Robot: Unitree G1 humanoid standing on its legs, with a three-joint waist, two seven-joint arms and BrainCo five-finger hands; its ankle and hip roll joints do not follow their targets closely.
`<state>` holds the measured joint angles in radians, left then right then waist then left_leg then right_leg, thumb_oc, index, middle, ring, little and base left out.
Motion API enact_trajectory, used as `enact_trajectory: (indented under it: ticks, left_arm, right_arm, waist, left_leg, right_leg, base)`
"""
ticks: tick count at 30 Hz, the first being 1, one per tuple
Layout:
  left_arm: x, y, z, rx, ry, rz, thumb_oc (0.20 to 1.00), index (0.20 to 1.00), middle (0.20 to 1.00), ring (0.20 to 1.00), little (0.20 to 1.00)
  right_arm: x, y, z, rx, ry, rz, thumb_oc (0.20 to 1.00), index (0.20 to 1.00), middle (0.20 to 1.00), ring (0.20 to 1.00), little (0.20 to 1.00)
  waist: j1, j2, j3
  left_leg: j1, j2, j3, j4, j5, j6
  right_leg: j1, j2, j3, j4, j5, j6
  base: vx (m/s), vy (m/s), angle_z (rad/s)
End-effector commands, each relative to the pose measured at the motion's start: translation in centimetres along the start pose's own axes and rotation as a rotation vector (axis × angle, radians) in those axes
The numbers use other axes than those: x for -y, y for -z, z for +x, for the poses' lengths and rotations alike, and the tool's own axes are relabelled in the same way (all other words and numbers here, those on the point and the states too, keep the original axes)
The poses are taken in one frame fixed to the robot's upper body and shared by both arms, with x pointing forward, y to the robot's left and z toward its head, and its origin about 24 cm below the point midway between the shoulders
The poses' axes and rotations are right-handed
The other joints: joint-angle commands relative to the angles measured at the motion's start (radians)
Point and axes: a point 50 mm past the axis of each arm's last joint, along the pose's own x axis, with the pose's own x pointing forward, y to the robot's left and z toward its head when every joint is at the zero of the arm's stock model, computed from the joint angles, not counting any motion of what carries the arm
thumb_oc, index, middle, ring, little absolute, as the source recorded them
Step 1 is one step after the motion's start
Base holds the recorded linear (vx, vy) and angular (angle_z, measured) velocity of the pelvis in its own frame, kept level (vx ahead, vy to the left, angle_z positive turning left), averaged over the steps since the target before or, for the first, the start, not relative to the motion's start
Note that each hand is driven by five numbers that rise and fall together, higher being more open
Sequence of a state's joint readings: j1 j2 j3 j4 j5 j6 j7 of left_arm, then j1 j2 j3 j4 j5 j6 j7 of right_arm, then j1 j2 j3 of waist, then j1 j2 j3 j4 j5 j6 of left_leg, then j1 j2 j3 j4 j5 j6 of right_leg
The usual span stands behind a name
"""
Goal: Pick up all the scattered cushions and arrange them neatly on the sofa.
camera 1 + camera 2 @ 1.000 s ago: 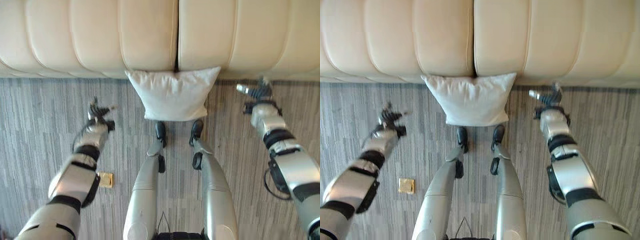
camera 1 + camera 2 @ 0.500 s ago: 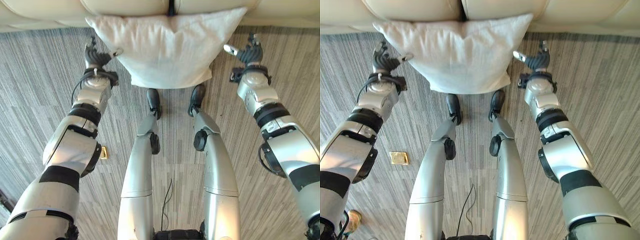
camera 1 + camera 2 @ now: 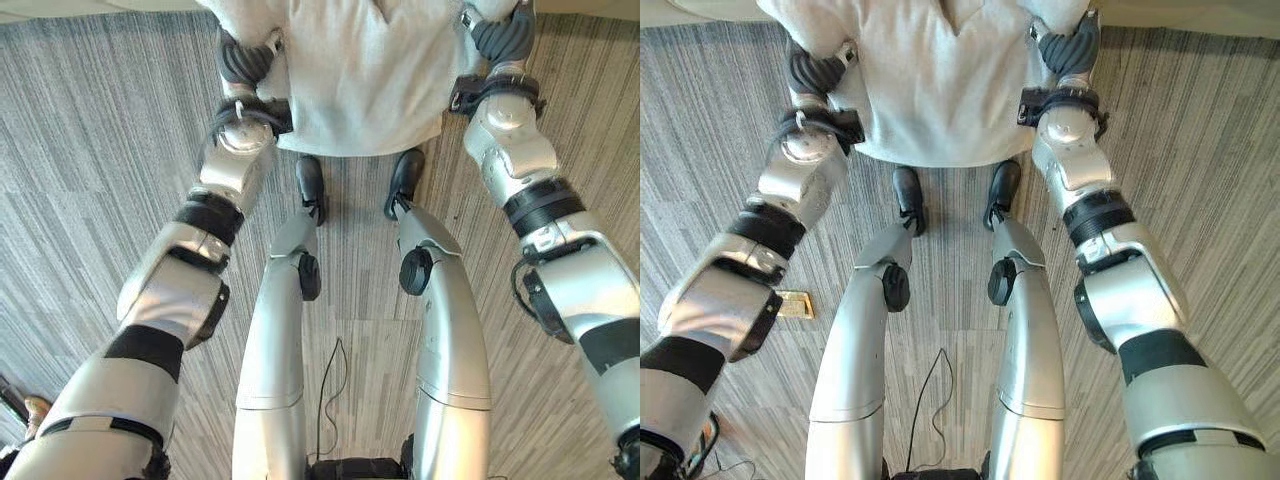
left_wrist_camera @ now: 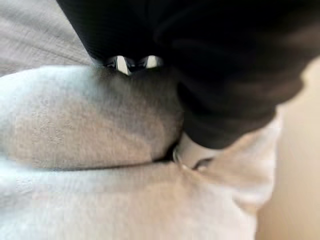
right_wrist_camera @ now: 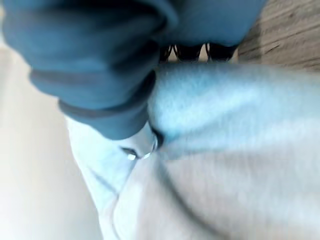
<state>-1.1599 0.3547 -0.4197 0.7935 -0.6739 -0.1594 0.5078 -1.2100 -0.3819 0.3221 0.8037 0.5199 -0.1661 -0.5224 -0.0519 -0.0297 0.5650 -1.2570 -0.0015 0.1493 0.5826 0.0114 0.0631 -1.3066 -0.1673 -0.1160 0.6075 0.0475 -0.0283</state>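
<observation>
Left hand [image 3: 243, 62] and right hand [image 3: 500, 38] clamped on white cushion [image 3: 370, 75] sides

floor [image 3: 90, 150]: grey carpet with fine lengthwise streaks in lighter and darker grey, spread across both eye views from 12 o'clock down to 6 o'clock. small flat tan square [image 3: 793, 304]: lies on the carpet toward 9 o'clock in the right eye view. cream upholstered edge [image 3: 1200, 14]: pale strip along the 12 to 1 o'clock border, meeting the carpet. light: even, soft, daylight-toned across the carpet.
</observation>
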Motion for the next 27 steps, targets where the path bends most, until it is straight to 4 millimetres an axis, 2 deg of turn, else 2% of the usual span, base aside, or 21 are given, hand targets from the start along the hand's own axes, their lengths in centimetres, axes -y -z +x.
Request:
enact_trajectory:
  ticks: [1, 3, 5, 6, 7, 8, 9, 10, 11, 12, 13, 16, 19, 24, 26, 27]
  left_arm:
    - [7.6, 0.8, -4.7, 0.031, 0.297, -0.274, 0.2, 0.2, 0.2, 0.2, 0.2]
    - [6.8, 1.7, -5.8, 0.009, 0.288, -0.339, 0.2, 0.2, 0.2, 0.2, 0.2]
    - [5.6, 2.8, -6.9, 0.0, 0.279, -0.331, 0.2, 0.2, 0.2, 0.2, 0.2]
    - [4.6, 3.7, -7.2, -0.022, 0.257, -0.325, 0.2, 0.2, 0.2, 0.2, 0.2]
    - [2.9, 5.9, -8.5, -0.067, 0.24, -0.264, 0.2, 0.2, 0.2, 0.2, 0.2]
    - [2.8, 6.0, -8.7, -0.072, 0.239, -0.263, 0.2, 0.2, 0.2, 0.2, 0.2]
    - [1.5, 6.4, -9.1, -0.069, 0.214, -0.244, 0.2, 0.2, 0.2, 0.2, 0.2]
    - [-0.3, 8.1, -11.2, -0.111, 0.2, -0.21, 0.2, 0.2, 0.2, 0.2, 0.2]
    - [-1.5, 8.8, -12.1, -0.121, 0.183, -0.175, 0.2, 0.2, 0.2, 0.2, 0.2]
    - [-1.6, 8.8, -12.2, -0.125, 0.182, -0.174, 0.2, 0.2, 0.2, 0.2, 0.2]
    - [-2.5, 9.5, -13.4, -0.148, 0.167, -0.17, 0.2, 0.2, 0.2, 0.2, 0.2]
    - [-6.0, 11.3, -16.3, -0.224, 0.112, -0.11, 0.2, 0.2, 0.2, 0.2, 0.2]
    - [-9.2, 11.8, -19.4, -0.283, 0.064, -0.059, 0.2, 0.2, 0.2, 0.2, 0.2]
    - [-11.0, 11.4, -21.2, -0.3, 0.024, -0.039, 0.2, 0.2, 0.2, 0.2, 0.2]
    - [-11.9, 10.4, -22.3, -0.282, 0.015, -0.036, 0.2, 0.2, 0.2, 0.2, 0.2]
    - [-12.4, 10.0, -23.2, -0.282, 0.008, -0.04, 0.2, 0.2, 0.2, 0.2, 0.2]
  right_arm:
    - [-3.5, -0.6, -2.9, 0.118, -0.157, 0.155, 0.2, 0.2, 0.2, 0.2, 0.2]
    - [-2.8, 1.5, -4.7, 0.075, -0.18, 0.171, 0.2, 0.2, 0.2, 0.2, 0.2]
    - [-1.3, 3.8, -6.1, 0.016, -0.17, 0.143, 0.2, 0.2, 0.2, 0.2, 0.2]
    - [-0.6, 4.9, -7.0, -0.013, -0.175, 0.147, 0.2, 0.2, 0.2, 0.2, 0.2]
    - [0.7, 7.3, -9.0, -0.089, -0.18, 0.124, 0.2, 0.2, 0.2, 0.2, 0.2]
    - [0.8, 7.4, -9.2, -0.094, -0.18, 0.123, 0.2, 0.2, 0.2, 0.2, 0.2]
    - [1.8, 8.1, -10.3, -0.115, -0.174, 0.143, 0.2, 0.2, 0.2, 0.2, 0.2]
    - [3.4, 10.1, -12.8, -0.188, -0.184, 0.116, 0.2, 0.2, 0.2, 0.2, 0.2]
    - [4.3, 10.8, -14.1, -0.219, -0.18, 0.106, 0.2, 0.2, 0.2, 0.2, 0.2]
    - [4.4, 10.9, -14.2, -0.223, -0.18, 0.105, 0.2, 0.2, 0.2, 0.2, 0.2]
    - [5.2, 11.7, -15.5, -0.264, -0.176, 0.105, 0.2, 0.2, 0.2, 0.2, 0.2]
    - [8.0, 13.2, -18.6, -0.354, -0.168, 0.039, 0.2, 0.2, 0.2, 0.2, 0.2]
    - [10.5, 13.3, -21.2, -0.406, -0.161, -0.01, 0.2, 0.2, 0.2, 0.2, 0.2]
    - [11.1, 11.4, -22.3, -0.349, -0.185, -0.003, 0.2, 0.2, 0.2, 0.2, 0.2]
    - [11.3, 9.8, -23.0, -0.299, -0.209, 0.026, 0.2, 0.2, 0.2, 0.2, 0.2]
    - [11.4, 9.3, -23.7, -0.292, -0.237, 0.024, 0.2, 0.2, 0.2, 0.2, 0.2]
  waist:
    - [0.001, 0.001, -0.197]
    - [-0.001, 0.0, -0.194]
    - [0.0, 0.0, -0.186]
    - [-0.005, -0.002, -0.196]
    - [-0.002, -0.005, -0.209]
    - [-0.002, -0.005, -0.201]
    - [-0.004, -0.007, -0.213]
    - [0.001, -0.006, -0.233]
    - [0.002, -0.006, -0.241]
    - [0.003, -0.007, -0.235]
    - [0.005, -0.003, -0.244]
    - [0.007, 0.003, -0.301]
    - [0.004, 0.015, -0.348]
    - [0.01, 0.014, -0.389]
    - [0.02, 0.009, -0.41]
    - [0.032, 0.003, -0.401]
  left_leg:
    - [0.032, -0.007, -0.066, 0.004, -0.103, -0.096]
    - [0.142, 0.001, -0.069, -0.074, -0.087, -0.103]
    - [0.254, 0.002, -0.075, -0.147, -0.072, -0.108]
    - [0.299, 0.005, -0.072, -0.174, -0.068, -0.113]
    - [0.423, 0.007, -0.072, -0.244, -0.058, -0.116]
    - [0.446, 0.007, -0.073, -0.257, -0.054, -0.117]
    - [0.507, 0.008, -0.07, -0.291, -0.047, -0.125]
    - [0.64, 0.007, -0.073, -0.356, -0.038, -0.124]
    - [0.721, 0.011, -0.071, -0.405, -0.027, -0.128]
    - [0.739, 0.011, -0.071, -0.416, -0.023, -0.128]
    - [0.818, 0.017, -0.065, -0.462, -0.011, -0.129]
    - [0.981, 0.031, -0.06, -0.565, 0.015, -0.136]
    - [1.143, 0.05, -0.06, -0.67, 0.052, -0.157]
    - [1.212, 0.063, -0.057, -0.67, 0.053, -0.171]
    - [1.24, 0.068, -0.063, -0.67, 0.063, -0.176]
    - [1.238, 0.07, -0.071, -0.613, 0.063, -0.174]
  right_leg:
    - [0.019, 0.017, 0.039, 0.015, -0.148, 0.1]
    - [0.131, 0.025, 0.035, -0.065, -0.129, 0.104]
    - [0.244, 0.029, 0.027, -0.139, -0.117, 0.107]
    - [0.29, 0.033, 0.026, -0.171, -0.111, 0.11]
    - [0.417, 0.039, 0.013, -0.243, -0.101, 0.112]
    - [0.44, 0.04, 0.01, -0.256, -0.098, 0.112]
    - [0.504, 0.044, 0.005, -0.293, -0.091, 0.117]
    - [0.644, 0.049, -0.009, -0.356, -0.083, 0.119]
    - [0.721, 0.053, -0.015, -0.395, -0.077, 0.124]
    - [0.738, 0.055, -0.016, -0.404, -0.074, 0.124]
    - [0.818, 0.058, -0.021, -0.44, -0.067, 0.126]
    - [0.978, 0.072, -0.034, -0.512, -0.066, 0.13]
    - [1.126, 0.091, -0.054, -0.572, -0.083, 0.132]
    - [1.24, 0.112, -0.066, -0.651, -0.086, 0.126]
    - [1.284, 0.122, -0.076, -0.68, -0.091, 0.122]
    - [1.315, 0.126, -0.074, -0.675, -0.105, 0.109]
  base:
    - [-0.1, -0.021, -0.26]
    - [-0.08, -0.027, -0.18]
    - [-0.07, -0.059, -0.08]
    - [-0.03, -0.114, -0.13]
    - [-0.01, -0.087, -0.14]
    - [0.02, -0.101, -0.2]
    - [0.08, -0.097, -0.19]
    - [0.14, -0.124, -0.18]
    - [0.12, -0.081, -0.12]
    - [0.12, -0.055, -0.07]
    - [0.13, -0.081, -0.08]
    - [0.21, -0.1, -0.03]
    - [0.19, -0.105, 0.01]
    - [0.11, -0.081, 0.15]
    - [0.08, -0.173, 0.1]
    - [0.04, -0.18, 0.15]
